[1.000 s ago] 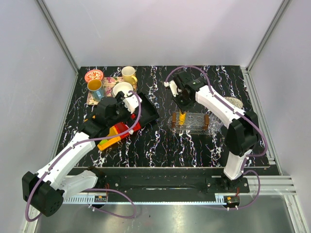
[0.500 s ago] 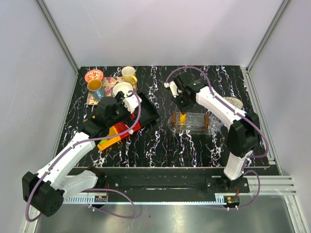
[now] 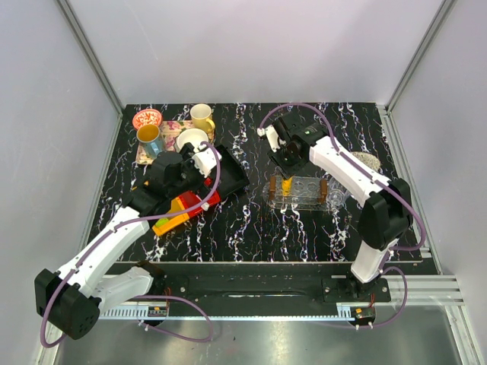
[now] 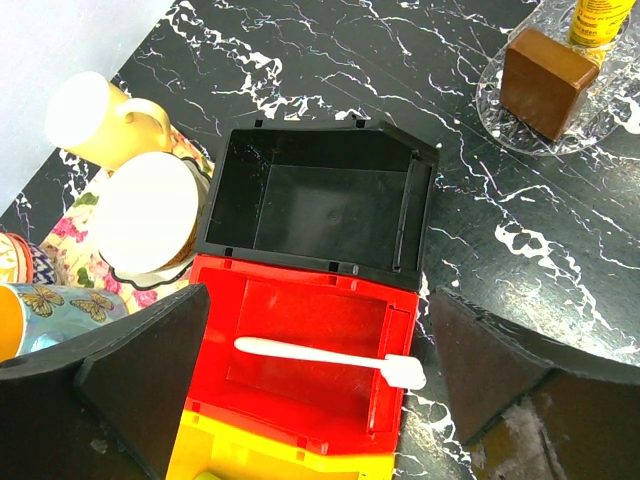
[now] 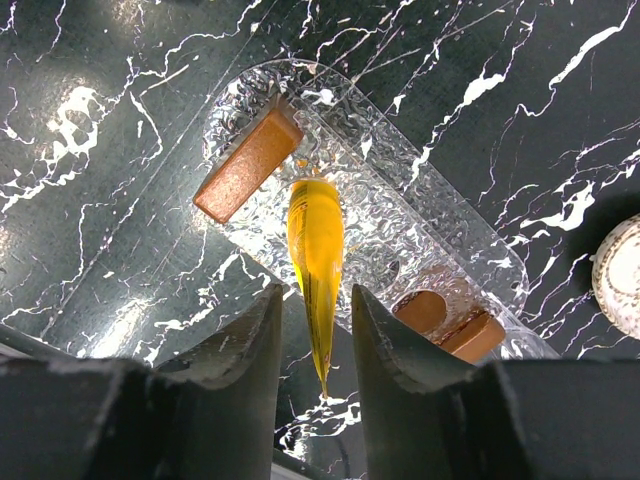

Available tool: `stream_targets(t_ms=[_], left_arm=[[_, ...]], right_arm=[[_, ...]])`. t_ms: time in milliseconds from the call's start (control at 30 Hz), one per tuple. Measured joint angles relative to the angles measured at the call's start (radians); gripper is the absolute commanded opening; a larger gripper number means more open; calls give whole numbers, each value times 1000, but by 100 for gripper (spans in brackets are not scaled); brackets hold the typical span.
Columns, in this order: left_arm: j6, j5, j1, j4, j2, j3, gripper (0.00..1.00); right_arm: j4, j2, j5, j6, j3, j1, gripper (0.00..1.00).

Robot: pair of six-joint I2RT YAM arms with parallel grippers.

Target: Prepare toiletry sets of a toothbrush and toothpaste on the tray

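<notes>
The right tool (image 5: 317, 305) has just parted its jaws off the orange toothpaste (image 5: 315, 230), standing in the rack (image 5: 248, 165) on the tray (image 5: 440, 215) mid-frame, so the toothbrush (image 4: 320, 355) under the open left tool (image 4: 320, 375) seems next.

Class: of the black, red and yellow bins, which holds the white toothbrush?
The red bin, the middle one; the toothbrush leans in it with its head on the rim, while the black bin is empty.

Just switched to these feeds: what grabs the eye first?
The orange-yellow toothpaste tube stands upright in the rack on the clear tray, with the right gripper open over it. Left of that, a white toothbrush lies alone in the red bin, under the wide-open left gripper.
</notes>
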Motion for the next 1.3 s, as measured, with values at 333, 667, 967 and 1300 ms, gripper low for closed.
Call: stream_targets(t_ms=[333, 667, 967, 1300], left_arm=[[-6, 1, 5, 0, 0, 0, 97], [-9, 3, 15, 0, 0, 0, 97], [-9, 3, 16, 0, 0, 0, 97], [-9, 5, 21, 0, 0, 0, 97]], right_arm=[[0, -26, 5, 0, -1, 0, 47], [0, -56, 19, -3, -1, 1, 27], [0, -57, 16, -3, -1, 1, 6], [0, -57, 15, -3, -1, 2, 2]])
